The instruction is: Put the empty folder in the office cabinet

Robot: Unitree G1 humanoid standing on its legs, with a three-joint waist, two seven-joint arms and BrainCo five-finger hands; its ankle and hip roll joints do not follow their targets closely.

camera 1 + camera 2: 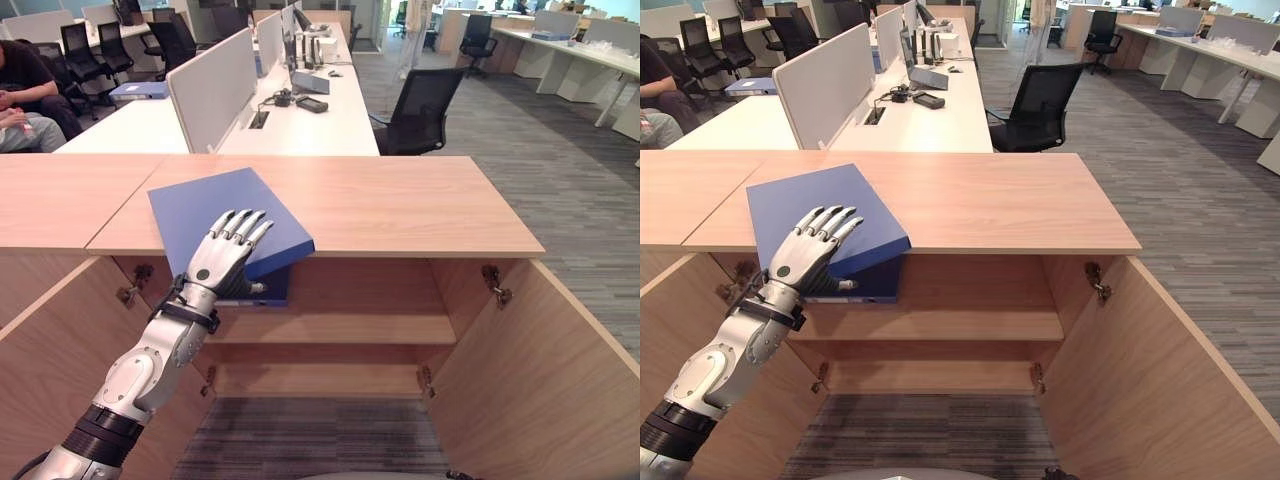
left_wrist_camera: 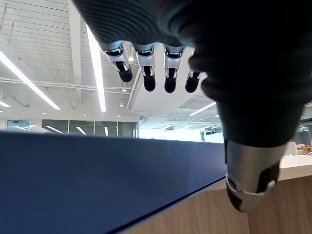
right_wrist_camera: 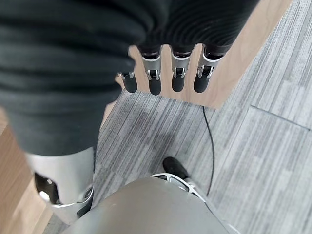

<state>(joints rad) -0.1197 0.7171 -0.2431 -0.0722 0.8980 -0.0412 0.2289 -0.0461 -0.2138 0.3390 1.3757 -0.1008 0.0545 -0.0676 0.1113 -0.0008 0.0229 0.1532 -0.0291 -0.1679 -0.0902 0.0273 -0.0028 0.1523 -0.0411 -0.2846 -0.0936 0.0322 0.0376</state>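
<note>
A blue folder (image 1: 225, 215) lies flat on the wooden top of the office cabinet (image 1: 400, 205), and its near corner juts out over the front edge. My left hand (image 1: 228, 252) reaches up to that overhanging corner. Its fingers (image 2: 146, 73) are straight above the blue cover (image 2: 97, 180), and the thumb (image 2: 251, 170) is out beside the edge. A darker blue face (image 1: 272, 288) shows just under the top, behind the thumb. The cabinet's two doors stand wide open, showing a shelf (image 1: 340, 328). My right hand (image 3: 165, 73) hangs over the carpet with its fingers straight and holds nothing.
The open right door (image 1: 545, 370) and left door (image 1: 45, 340) flank the space in front of the cabinet. Behind it are white desks with a partition (image 1: 215, 85), a black office chair (image 1: 420, 110) and a seated person (image 1: 25, 95) at the far left.
</note>
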